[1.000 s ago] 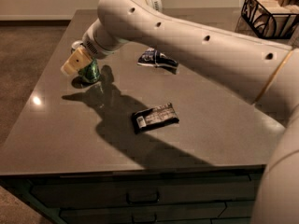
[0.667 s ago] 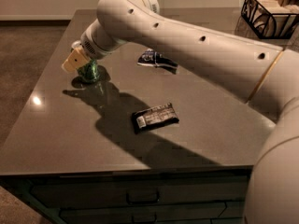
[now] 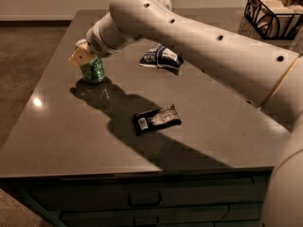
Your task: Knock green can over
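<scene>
- The green can [image 3: 93, 71] stands on the far-left part of the dark table [image 3: 66, 141], close to the left edge. It looks upright or very nearly so, and I judge it not yet knocked over.
- It is a small metal drink can, so I expect it to be stiff and smooth-sided, and light if it is empty. Whether it holds liquid I cannot tell.
- A tall can on a narrow base should tip easily when pushed high up, near the rim. A push low down would more likely slide it across the glossy top.
- A grasp is needed; fingers closing on the upper wall is the contact I want.
- My gripper [image 3: 81, 56] sits at the can's top, on its left side, overlapping the rim from this view and seemingly touching it.
- My gripper is partly open and closing; whether it has hold of anything yet, I cannot tell.
- My arm [image 3: 203, 39] comes in from the right, stretched long across the far half of the table, with the wrist bent down and leftward to the can.
- A blue-and-white snack bag [image 3: 161, 58] lies to the can's right, apart from it, and a flat black wrapped bar [image 3: 157, 118] lies nearer, mid-table. Both are out of my way if the can falls left or toward the near side.
</scene>
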Controlling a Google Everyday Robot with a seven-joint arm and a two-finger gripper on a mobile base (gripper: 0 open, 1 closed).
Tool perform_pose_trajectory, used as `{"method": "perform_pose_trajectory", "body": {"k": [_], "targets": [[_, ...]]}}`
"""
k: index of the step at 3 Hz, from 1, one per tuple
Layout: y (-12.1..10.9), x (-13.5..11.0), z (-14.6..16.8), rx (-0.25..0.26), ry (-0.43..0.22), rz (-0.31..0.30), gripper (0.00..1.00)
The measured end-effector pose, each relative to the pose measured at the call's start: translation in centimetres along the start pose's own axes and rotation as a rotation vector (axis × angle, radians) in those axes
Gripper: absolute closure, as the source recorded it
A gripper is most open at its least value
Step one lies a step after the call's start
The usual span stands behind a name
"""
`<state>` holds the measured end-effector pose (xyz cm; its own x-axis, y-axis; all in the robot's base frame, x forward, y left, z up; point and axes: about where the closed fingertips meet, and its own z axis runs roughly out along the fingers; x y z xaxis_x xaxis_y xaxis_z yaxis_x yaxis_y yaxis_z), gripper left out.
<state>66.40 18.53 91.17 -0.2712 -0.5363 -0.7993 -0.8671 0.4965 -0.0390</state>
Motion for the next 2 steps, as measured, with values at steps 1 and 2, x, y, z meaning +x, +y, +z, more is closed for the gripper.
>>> {"method": "perform_pose_trajectory", "body": {"k": [1, 2], "targets": [[-0.1, -0.6, -2.6, -0.045, 0.017, -0.047, 0.88], [-0.7, -1.4, -4.6, -0.074, 0.099, -0.159, 1.00]]}}
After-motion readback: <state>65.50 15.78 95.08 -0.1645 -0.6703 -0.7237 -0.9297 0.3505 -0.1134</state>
